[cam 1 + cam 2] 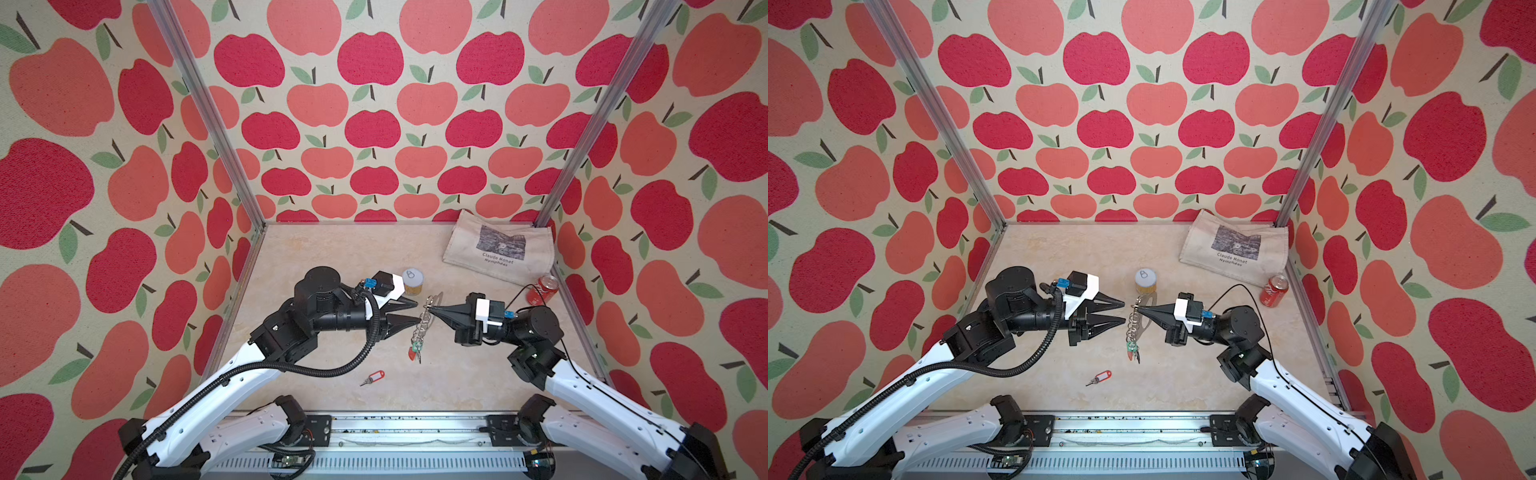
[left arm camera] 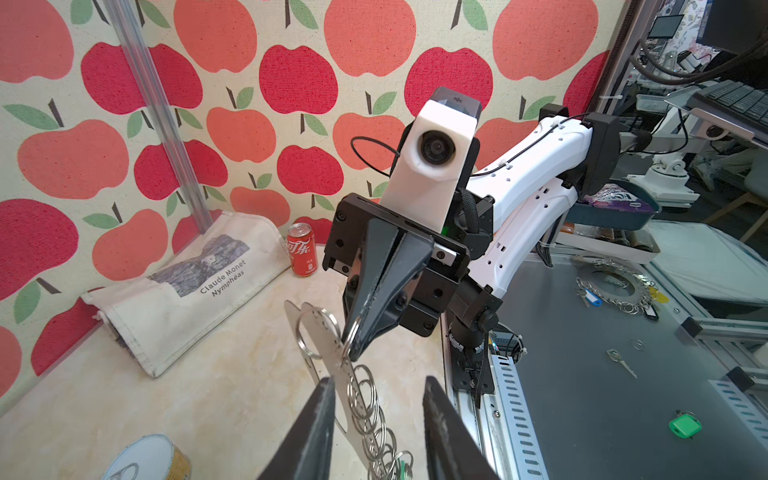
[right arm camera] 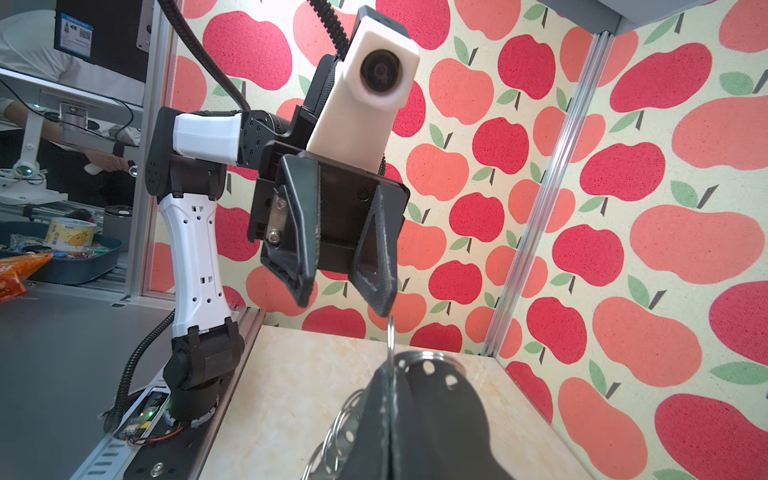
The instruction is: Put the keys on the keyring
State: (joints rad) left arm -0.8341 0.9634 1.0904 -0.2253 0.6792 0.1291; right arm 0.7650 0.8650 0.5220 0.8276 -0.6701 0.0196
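We find the right gripper [image 1: 430, 309] clamped on the keyring [image 1: 424, 326], raised off the table [image 1: 311, 249]; tagged keys [image 1: 414, 352] already hang from it. The left gripper [image 1: 418, 312] stands parted, empty, just beside. One red-tagged key [image 1: 372, 377] lies loose, unattached.

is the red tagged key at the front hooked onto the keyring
No, the red-tagged key lies by itself on the table, apart from the keyring in the right gripper.
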